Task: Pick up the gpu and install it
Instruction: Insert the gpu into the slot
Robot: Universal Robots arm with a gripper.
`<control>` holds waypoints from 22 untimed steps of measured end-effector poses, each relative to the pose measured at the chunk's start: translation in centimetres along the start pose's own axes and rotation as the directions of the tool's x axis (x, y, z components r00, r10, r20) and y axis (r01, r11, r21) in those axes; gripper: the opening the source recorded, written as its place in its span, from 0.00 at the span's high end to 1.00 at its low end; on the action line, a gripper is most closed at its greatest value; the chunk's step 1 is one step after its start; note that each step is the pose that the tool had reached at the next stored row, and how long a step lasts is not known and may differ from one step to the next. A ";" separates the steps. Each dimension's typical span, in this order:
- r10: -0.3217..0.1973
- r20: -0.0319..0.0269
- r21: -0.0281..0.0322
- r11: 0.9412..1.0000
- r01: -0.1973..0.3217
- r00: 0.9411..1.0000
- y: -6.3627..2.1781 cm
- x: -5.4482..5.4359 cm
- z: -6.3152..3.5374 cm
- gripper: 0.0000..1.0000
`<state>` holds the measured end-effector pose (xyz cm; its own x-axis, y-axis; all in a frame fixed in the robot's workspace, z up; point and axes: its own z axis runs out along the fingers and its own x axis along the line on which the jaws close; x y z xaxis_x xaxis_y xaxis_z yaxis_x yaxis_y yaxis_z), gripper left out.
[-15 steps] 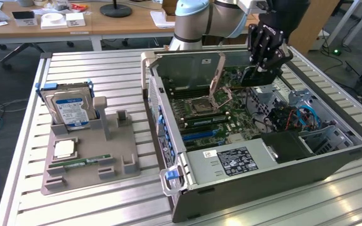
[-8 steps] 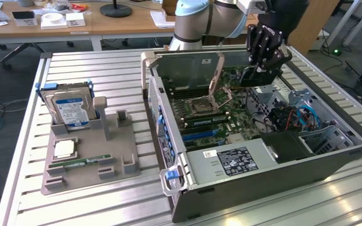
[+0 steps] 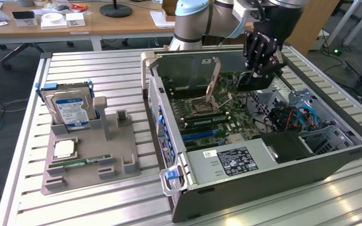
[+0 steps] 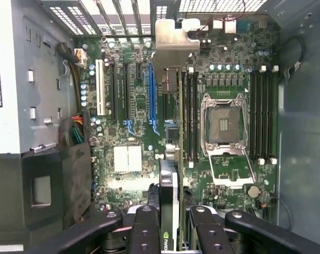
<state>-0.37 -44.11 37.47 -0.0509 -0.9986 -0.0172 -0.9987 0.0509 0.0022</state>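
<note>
- Black gpu hangs clamped in my pincer, upper right of the exterior view, above the motherboard.
- I'd line its edge with the blue slot and press evenly.

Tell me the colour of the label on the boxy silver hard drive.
The label is blue and white, clearest in the exterior view.

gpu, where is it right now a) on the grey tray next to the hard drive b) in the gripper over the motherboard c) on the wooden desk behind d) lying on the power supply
b: the gripper is clamped on the gpu, holding it over the motherboard of the open case.
</note>
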 end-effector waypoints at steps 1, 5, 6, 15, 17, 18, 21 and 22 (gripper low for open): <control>0.000 0.000 0.000 1.000 0.000 1.000 0.05 0.0 0.18 0.73; 0.000 0.000 0.000 1.000 0.000 1.000 0.22 0.0 0.90 0.73; 0.000 0.000 0.000 1.000 0.000 1.000 0.25 0.0 1.10 0.73; 0.000 0.000 0.000 1.000 0.000 1.000 0.40 0.1 2.62 0.73; 0.000 0.000 0.000 1.000 0.000 1.000 0.44 0.1 2.86 0.73; 0.000 0.000 0.000 1.000 0.000 1.000 0.45 0.1 2.98 0.73; 0.000 0.000 0.000 1.000 0.000 1.000 0.45 0.1 3.13 0.73; 0.000 0.000 0.000 1.000 0.000 1.000 0.46 0.1 3.13 0.73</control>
<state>-0.84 -44.11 34.33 -0.0509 -0.9986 -0.0168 -0.9987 0.0509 0.0023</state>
